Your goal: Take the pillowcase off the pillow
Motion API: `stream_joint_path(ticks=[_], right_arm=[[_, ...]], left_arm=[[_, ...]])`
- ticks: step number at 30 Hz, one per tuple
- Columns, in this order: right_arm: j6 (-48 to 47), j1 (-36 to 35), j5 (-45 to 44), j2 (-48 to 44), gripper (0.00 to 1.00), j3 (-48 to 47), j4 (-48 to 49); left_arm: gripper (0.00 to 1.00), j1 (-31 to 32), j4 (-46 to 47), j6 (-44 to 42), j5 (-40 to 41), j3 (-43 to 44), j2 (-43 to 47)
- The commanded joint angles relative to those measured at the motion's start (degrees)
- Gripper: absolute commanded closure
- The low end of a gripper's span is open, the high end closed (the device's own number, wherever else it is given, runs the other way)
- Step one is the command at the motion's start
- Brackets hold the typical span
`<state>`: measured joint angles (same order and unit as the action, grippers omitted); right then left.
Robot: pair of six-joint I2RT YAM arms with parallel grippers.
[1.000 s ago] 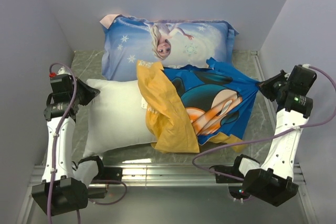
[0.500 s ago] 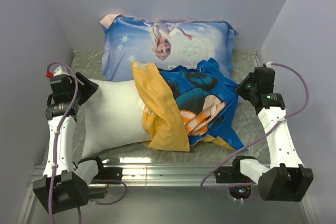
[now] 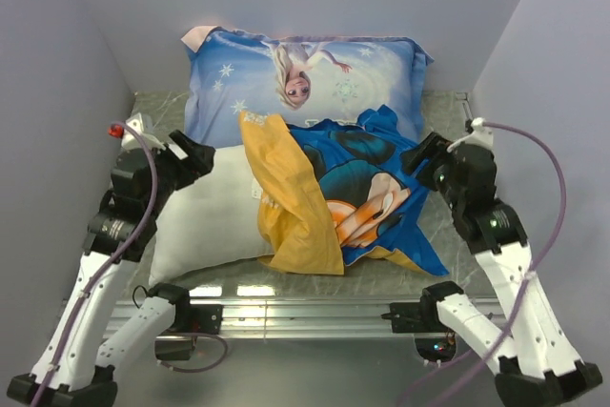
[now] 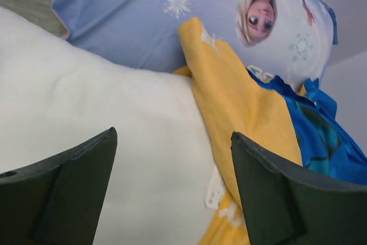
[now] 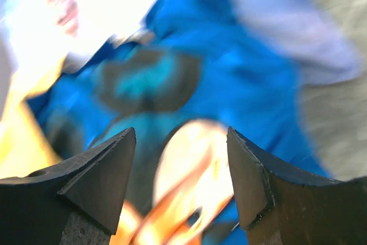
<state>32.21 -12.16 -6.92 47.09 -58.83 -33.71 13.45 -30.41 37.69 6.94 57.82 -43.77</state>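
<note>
- Pillowcase (image 3: 334,193) lies over the pillow's (image 3: 205,212) right end; left gripper (image 3: 193,153) and right gripper (image 3: 419,155) are spread, empty.
- Regrasping could pinch pillow with fabric, dragging both together.

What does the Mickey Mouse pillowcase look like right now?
The pillowcase is soft, wrinkly cloth, blue with a big Mickey Mouse picture and a yellow-orange part folded back on its left. It lies crumpled, covering the right end of the white pillow, and its far edge reaches the Elsa pillow.
</note>
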Motion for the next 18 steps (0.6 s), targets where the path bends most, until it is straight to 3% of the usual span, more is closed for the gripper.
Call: stream_joint_path(ticks=[1, 6, 12, 18], right_arm=[[4.8, -7.5, -3.8, -6.4, 0.28, 5.0, 0.4], [11.1, -23.1, -8.5, -11.1, 0.27, 13.2, 0.1], [18.5, -40.1, -17.3, -7.6, 0.27, 17.3, -2.1], [23.9, -47.2, -20.7, -5.1, 0.26, 20.6, -2.9]], left_arm=[[0.13, 6.3, -2.5, 6.9, 7.6, -3.1, 2.4], [0.14, 17.3, -5.1, 12.5, 13.4, -7.8, 3.1], [0.14, 31.7, -10.8, 19.8, 22.1, -11.0, 0.6], [0.12, 42.9, -13.5, 26.5, 25.6, -13.8, -1.0]])
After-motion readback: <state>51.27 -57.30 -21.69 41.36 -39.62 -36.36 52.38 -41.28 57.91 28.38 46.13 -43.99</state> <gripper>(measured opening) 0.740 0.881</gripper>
